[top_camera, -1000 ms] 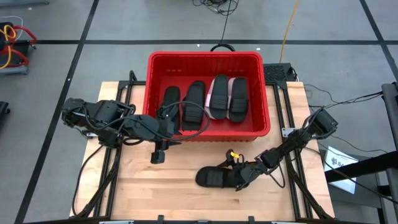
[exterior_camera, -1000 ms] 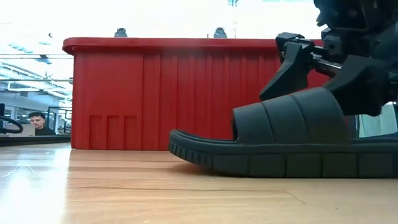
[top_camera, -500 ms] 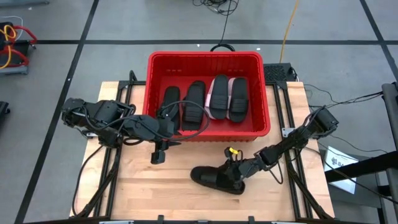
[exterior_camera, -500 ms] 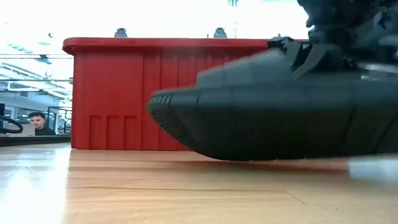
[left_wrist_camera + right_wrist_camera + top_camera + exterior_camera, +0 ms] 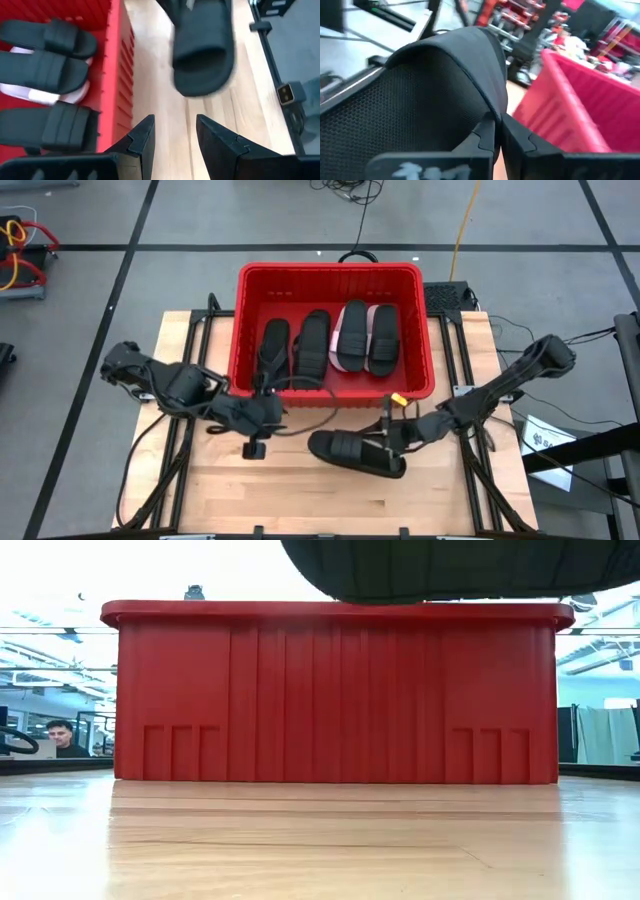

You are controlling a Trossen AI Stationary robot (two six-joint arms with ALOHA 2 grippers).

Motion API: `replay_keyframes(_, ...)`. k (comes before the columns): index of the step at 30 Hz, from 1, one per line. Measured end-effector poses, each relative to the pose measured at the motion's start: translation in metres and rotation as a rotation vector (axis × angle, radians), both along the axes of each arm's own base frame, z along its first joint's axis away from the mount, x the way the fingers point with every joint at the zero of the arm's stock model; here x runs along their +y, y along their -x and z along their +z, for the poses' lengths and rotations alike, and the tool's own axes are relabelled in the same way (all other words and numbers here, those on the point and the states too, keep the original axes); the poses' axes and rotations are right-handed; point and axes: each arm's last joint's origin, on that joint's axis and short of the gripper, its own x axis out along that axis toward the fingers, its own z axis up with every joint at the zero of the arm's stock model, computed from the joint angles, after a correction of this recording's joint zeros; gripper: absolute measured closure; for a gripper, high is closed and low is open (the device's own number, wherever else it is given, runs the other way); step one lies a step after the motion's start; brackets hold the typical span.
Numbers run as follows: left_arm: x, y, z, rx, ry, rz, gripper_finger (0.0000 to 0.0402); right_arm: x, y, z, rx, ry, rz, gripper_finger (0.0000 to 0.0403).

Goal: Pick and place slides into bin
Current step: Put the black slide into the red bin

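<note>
The red bin (image 5: 335, 275) stands at the table's far middle with several slides in it: black ones (image 5: 312, 340) and a pink one (image 5: 368, 320) under them. Another black slide (image 5: 352, 452) hangs above the table in front of the bin; only its sole (image 5: 450, 565) shows in the low view. My right gripper (image 5: 386, 442) is shut on it. My left gripper (image 5: 280, 422) stands open in front of the bin's near wall (image 5: 117, 75), nothing between its fingers, pointing toward the lifted slide (image 5: 202, 50). My right gripper pinches the edge of the slide's upper band (image 5: 492, 107) between its two fingers (image 5: 487, 135). It comes from the table's right, slanting down. The slide is lifted clear of the table and tilted.
Bare wooden table (image 5: 250, 490) lies in front of the bin. Black frame rails (image 5: 470, 470) run along the table's sides. Cables lie on the floor behind the bin. In the room beyond the table a person (image 5: 60, 737) sits far off at the left.
My right gripper has shut on the black slide's band, tipped the slide up off the table and lifted it clear, upward and a little toward the bin. My left arm has drawn back a little from the bin toward the near edge, still open.
</note>
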Motion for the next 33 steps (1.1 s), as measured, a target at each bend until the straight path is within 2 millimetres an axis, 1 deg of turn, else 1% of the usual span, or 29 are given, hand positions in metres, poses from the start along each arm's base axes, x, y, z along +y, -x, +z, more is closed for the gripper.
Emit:
replay_keyframes(2,-0.004,-0.003,-0.008,0.003,-0.011,-0.021,0.0263,-0.004,0.005,0.011,-0.030,0.000,-0.036,0.0400)
replay_keyframes(5,-0.011,-0.008,-0.018,-0.022,-0.041,-0.078,0.0263,-0.008,0.011,0.029,-0.085,-0.004,-0.042,0.0401)
replay_keyframes(7,-0.015,-0.011,-0.024,-0.046,-0.079,-0.136,0.0263,-0.010,0.015,0.034,-0.099,-0.009,-0.041,0.0401)
replay_keyframes(11,-0.020,-0.024,-0.033,-0.126,-0.165,-0.229,0.0263,-0.011,0.016,0.034,-0.096,-0.001,-0.038,0.0402)
replay_keyframes(15,-0.021,-0.030,-0.028,-0.229,-0.256,-0.271,0.0263,-0.011,0.017,0.031,-0.062,-0.004,-0.038,0.0402)
replay_keyframes(17,-0.022,-0.032,-0.028,-0.246,-0.289,-0.294,0.0263,-0.011,0.017,0.029,-0.044,-0.001,-0.039,0.0402)
replay_keyframes(23,-0.022,-0.033,-0.029,-0.250,-0.309,-0.311,0.0263,-0.011,0.017,0.029,-0.047,-0.009,-0.041,0.0402)
replay_keyframes(25,-0.022,-0.036,-0.033,-0.237,-0.304,-0.313,0.0263,-0.011,0.017,0.029,-0.049,-0.009,-0.040,0.0402)
replay_keyframes(30,-0.027,-0.047,-0.049,-0.174,-0.319,-0.350,0.0263,-0.011,0.017,0.029,-0.048,-0.007,-0.040,0.0402)
replay_keyframes(33,-0.027,-0.048,-0.050,-0.171,-0.331,-0.362,0.0263,-0.011,0.017,0.029,-0.048,-0.007,-0.040,0.0402)
